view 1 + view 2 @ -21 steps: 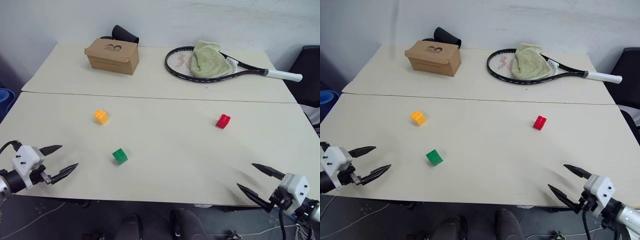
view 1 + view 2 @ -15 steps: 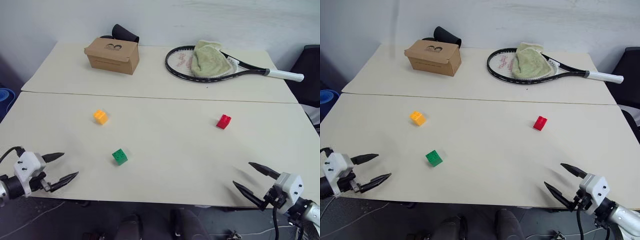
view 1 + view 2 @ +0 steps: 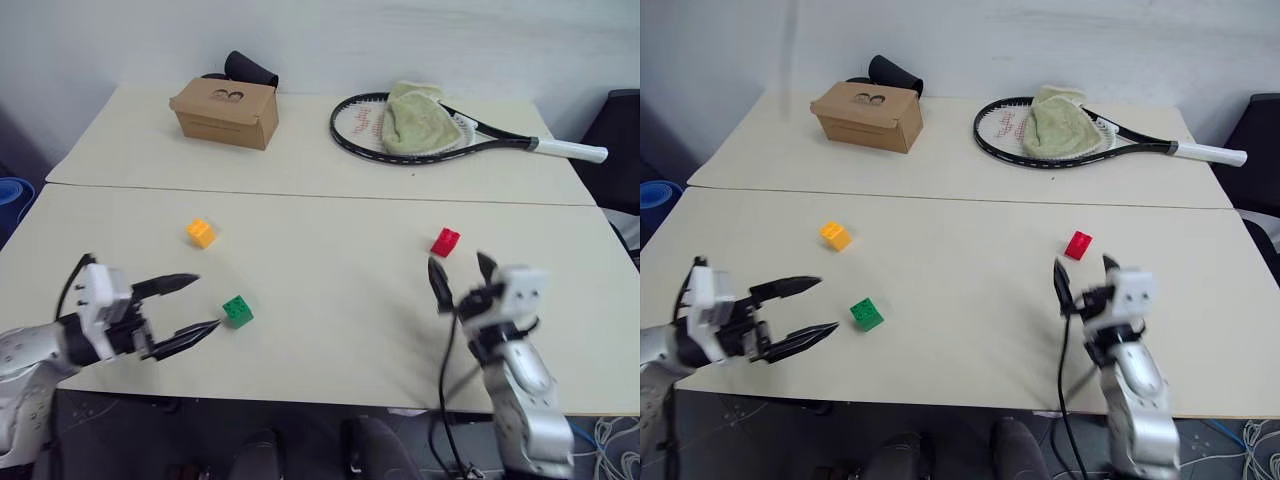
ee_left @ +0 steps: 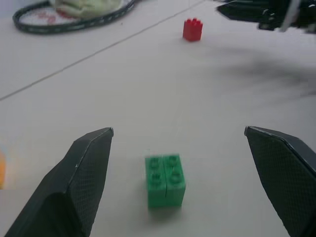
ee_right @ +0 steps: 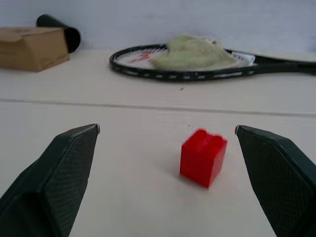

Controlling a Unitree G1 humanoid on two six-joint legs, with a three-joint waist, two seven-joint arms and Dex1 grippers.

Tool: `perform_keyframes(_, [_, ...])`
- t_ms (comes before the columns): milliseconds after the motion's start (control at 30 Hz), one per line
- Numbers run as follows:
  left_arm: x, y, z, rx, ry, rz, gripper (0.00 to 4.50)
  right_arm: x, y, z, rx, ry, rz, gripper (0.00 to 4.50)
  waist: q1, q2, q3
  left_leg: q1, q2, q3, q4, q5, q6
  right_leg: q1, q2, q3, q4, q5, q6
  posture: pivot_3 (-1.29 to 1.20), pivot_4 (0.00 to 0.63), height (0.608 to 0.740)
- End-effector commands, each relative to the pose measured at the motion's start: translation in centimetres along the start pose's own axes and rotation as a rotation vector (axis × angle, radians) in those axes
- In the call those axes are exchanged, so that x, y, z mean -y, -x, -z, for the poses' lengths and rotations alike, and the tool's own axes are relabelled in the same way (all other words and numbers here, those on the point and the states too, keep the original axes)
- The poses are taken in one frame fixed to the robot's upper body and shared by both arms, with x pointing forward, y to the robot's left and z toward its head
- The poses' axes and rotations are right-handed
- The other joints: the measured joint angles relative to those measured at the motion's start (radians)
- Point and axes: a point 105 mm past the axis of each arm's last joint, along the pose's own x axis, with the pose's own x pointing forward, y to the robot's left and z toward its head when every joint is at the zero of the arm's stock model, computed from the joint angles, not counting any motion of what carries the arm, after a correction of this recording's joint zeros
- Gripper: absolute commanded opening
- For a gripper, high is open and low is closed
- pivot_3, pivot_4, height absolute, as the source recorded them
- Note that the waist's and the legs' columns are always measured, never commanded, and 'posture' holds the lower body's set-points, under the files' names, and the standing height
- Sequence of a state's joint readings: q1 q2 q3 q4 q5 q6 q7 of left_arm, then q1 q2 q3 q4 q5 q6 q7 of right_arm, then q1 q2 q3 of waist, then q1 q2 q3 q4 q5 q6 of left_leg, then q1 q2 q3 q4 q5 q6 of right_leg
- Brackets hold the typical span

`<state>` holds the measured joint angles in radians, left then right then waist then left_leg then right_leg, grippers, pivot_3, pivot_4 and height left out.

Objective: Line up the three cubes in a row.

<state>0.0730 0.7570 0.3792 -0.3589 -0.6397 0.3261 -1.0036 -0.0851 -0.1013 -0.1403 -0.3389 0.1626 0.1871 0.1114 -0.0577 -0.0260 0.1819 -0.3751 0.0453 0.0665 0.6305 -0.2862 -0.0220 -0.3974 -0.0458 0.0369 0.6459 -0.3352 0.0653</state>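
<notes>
I've got both arms over the near half of the table (image 3: 330, 380). Left gripper (image 3: 196, 304) spread wide and empty, pointing toward 3 o'clock with the green brick (image 3: 238, 311) just past its tips, not touching; in the left wrist view the brick (image 4: 165, 179) sits between the two fingers. Right gripper (image 3: 461, 275) also wide open and empty, pointing to 12 o'clock, the red brick (image 3: 446, 241) just ahead of it between the finger lines and clear of both. The yellow-orange brick (image 3: 201, 233) lies at about 11 o'clock from the green one, near it but apart. Red is well apart from the other two, off at 3 o'clock from the yellow-orange. All three sit flat on the table, studs up, and they form a loose triangle. Far half of the table: cardboard box (image 3: 224, 111) at 11 o'clock, a black roll (image 3: 248, 68) behind it, tennis racket (image 3: 430, 135) at 1 o'clock with a green towel (image 3: 418, 118) on its strings.
</notes>
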Motion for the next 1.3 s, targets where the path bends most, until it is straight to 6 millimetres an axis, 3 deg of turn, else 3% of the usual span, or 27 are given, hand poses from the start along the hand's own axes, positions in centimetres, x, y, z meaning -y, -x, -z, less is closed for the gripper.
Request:
perform_keyframes(33, [0.9,-1.5,-1.0,0.028,-0.037,0.061,4.48,-0.3,-2.2,0.9,-0.022,0.036,0.120,4.50,-0.001,0.000,0.000,0.000,0.001,0.000,-0.001,0.001,-0.001,0.000,0.001,0.000,0.000,0.000,0.000,0.00,0.150,0.740])
perform_keyframes(133, [1.6,-2.3,-0.8,0.010,-0.057,0.106,4.48,-0.5,-4.0,1.8,-0.060,-0.030,0.219,4.50,-0.006,0.000,0.000,0.000,0.002,0.001,-0.001,0.001,-0.003,-0.001,0.004,0.000,0.002,0.000,0.000,0.00,0.150,0.740])
perform_keyframes(367, [1.9,-2.2,-0.7,0.005,-0.062,0.099,4.48,-0.4,-6.5,1.7,-0.050,0.010,0.285,4.50,-0.022,0.000,0.000,0.002,0.002,0.001,0.001,0.004,-0.001,-0.001,0.005,0.001,0.007,0.000,0.000,0.00,0.150,0.740])
perform_keyframes(667, [2.2,-2.4,-0.5,-0.005,-0.068,0.091,4.48,-0.5,-7.4,3.4,-0.100,-0.059,0.357,4.50,-0.030,0.000,0.000,0.003,0.003,0.001,0.000,0.004,-0.002,-0.001,0.005,0.001,0.008,0.000,0.000,0.00,0.150,0.740])
perform_keyframes(967, [1.9,-2.6,-0.6,0.003,-0.083,0.069,4.50,-0.6,-7.8,4.0,-0.110,-0.119,0.354,1.58,-0.029,0.000,0.000,0.003,0.003,0.001,0.000,0.004,-0.002,-0.001,0.005,0.001,0.008,0.000,0.000,0.00,0.150,0.740])
perform_keyframes(1000, [1.8,-2.5,-0.6,0.003,-0.084,0.066,4.50,-0.5,-8.0,3.5,-0.093,-0.140,0.322,1.48,-0.029,0.000,0.000,0.003,0.003,0.001,0.000,0.004,-0.002,-0.001,0.005,0.001,0.008,0.000,0.000,0.00,0.150,0.740])
perform_keyframes(1033, [1.8,-2.4,-0.7,0.003,-0.086,0.060,4.50,-0.8,-8.4,2.4,-0.054,-0.165,0.239,1.50,-0.029,0.000,0.000,0.003,0.003,0.001,0.000,0.004,-0.002,-0.001,0.005,0.001,0.008,0.000,0.000,0.00,0.150,0.740])
perform_keyframes(1100, [1.7,-2.1,-0.8,0.006,-0.082,0.044,4.50,-2.8,-9.0,-1.1,0.067,-0.198,-0.095,1.50,-0.028,0.001,0.001,0.003,0.003,0.001,0.000,0.004,-0.002,-0.001,0.005,0.001,0.008,0.000,0.000,0.00,0.150,0.740])
perform_keyframes(1167, [1.7,-1.8,-0.7,-0.001,-0.077,0.036,4.50,-5.6,-7.6,-3.7,0.124,-0.185,-0.538,1.50,-0.028,0.002,0.003,0.002,0.002,0.001,0.000,0.004,-0.002,-0.001,0.005,0.001,0.007,0.000,0.001,0.00,0.150,0.740])
perform_keyframes(1233, [1.8,-1.3,-0.3,-0.021,-0.072,0.035,4.50,-7.4,-4.1,-4.2,0.094,-0.072,-0.981,1.50,-0.027,0.003,0.003,0.002,0.003,0.001,0.000,0.004,-0.001,-0.001,0.005,0.001,0.006,0.000,0.002,0.00,0.150,0.740])
perform_keyframes(1300, [1.9,-1.0,0.1,-0.036,-0.058,0.034,4.50,-7.2,-2.0,-2.2,-0.011,0.103,-1.225,1.50,-0.025,0.002,0.003,0.003,0.004,-0.001,-0.001,0.003,0.000,0.001,0.007,-0.001,0.004,-0.001,0.003,0.00,0.150,0.740])
